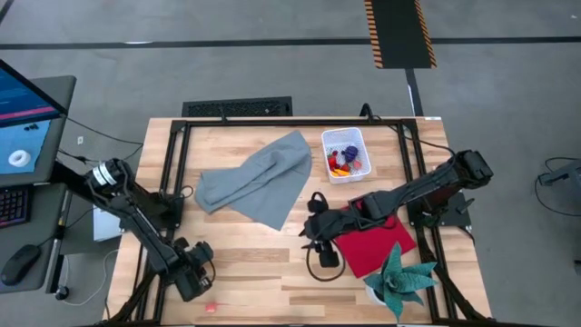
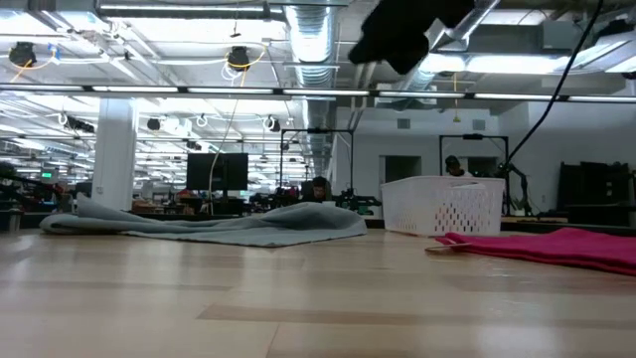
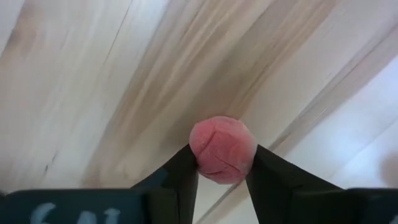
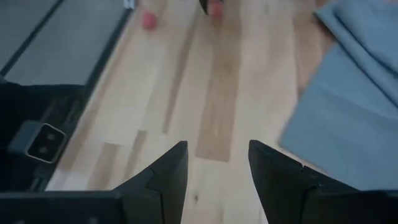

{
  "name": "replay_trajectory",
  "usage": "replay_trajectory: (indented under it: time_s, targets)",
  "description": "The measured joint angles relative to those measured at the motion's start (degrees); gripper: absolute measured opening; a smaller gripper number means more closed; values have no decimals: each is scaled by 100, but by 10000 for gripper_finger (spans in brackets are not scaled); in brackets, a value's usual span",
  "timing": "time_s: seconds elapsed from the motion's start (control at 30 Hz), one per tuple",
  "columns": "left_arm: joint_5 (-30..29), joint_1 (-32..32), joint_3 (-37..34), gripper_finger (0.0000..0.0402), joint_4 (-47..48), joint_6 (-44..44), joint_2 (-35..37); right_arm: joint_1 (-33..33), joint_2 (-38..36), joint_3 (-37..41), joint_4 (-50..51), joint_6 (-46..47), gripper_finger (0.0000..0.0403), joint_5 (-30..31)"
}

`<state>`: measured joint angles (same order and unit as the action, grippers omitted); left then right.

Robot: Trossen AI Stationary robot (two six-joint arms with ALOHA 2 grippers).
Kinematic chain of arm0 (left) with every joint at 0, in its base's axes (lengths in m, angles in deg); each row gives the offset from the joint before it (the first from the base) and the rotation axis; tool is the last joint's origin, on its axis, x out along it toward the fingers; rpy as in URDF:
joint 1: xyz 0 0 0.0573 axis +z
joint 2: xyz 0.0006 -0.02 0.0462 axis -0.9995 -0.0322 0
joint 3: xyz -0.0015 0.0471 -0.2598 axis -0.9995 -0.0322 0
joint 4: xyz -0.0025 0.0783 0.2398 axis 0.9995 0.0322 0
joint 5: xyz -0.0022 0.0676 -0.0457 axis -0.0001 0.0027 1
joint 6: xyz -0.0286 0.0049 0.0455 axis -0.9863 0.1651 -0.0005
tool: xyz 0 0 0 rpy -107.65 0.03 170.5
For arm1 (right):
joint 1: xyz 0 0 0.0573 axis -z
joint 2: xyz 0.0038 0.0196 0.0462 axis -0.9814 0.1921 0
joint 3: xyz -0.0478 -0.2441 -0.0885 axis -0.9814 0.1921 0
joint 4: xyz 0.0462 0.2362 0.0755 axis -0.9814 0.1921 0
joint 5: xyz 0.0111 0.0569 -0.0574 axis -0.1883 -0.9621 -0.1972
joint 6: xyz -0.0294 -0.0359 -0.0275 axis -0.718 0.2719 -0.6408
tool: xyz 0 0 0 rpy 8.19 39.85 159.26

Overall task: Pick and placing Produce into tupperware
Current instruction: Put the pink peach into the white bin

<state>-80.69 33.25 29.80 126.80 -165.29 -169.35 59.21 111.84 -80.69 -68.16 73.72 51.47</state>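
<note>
Left gripper [image 3: 224, 171]: fingers [image 3: 183, 171] pinching a pink berry [image 3: 222, 149], one dark pad on each flank, the berry bulging out past the tips. Berry is near round, faint seams on its face; no real long axis, so the grip direction hardly matters. The pinch sits low on the ball, probably because the arm came in steeply at a small thing lying flat on the wood. Whether the berry is off the boards yet, cannot tell.

From above, the left gripper [image 1: 195, 268] works near the front-left corner of the table [image 1: 245, 272]. A second small red piece [image 1: 211, 308] lies just beside it, right at the front edge, loose.

Right gripper [image 4: 217, 168]: fingers spread, nothing between them, bare planks in the gap. It hangs over the middle of the table, pointing toward the left side; seems to be waiting clear of the other arm's work.

Tub [image 1: 347, 154] sits at the back edge, right of centre, long axis running front to back. Already holds produce [image 1: 343, 161]: red, yellow and a purple bit, heaped in its middle. Its placing is well apart from the berry, so the carry runs diagonally across the table.

Grey cloth [image 1: 259, 182] is spread between left arm and tub, crumpled, in the direct path. Red cloth [image 1: 377, 241] lies under the right arm; a green paper plant [image 1: 399, 280] stands at the front-right corner.
</note>
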Motion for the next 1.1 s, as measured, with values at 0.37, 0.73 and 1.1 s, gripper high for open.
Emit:
replay_trajectory:
  time_s: [0.37, 0.73, 1.1]
  targets:
    - [-494, 1130, 564, 102, -44, 2189, 0, -307, 0, 0, -331, -289, 193, -77]
    - [-634, 2436, 1598, 106, 264, 4529, 2, -690, 0, 0, -819, -678, 193, -81]
    - [-153, 3626, 2578, 105, 203, 6315, 2, -332, 299, 15, -1095, -794, 193, -47]
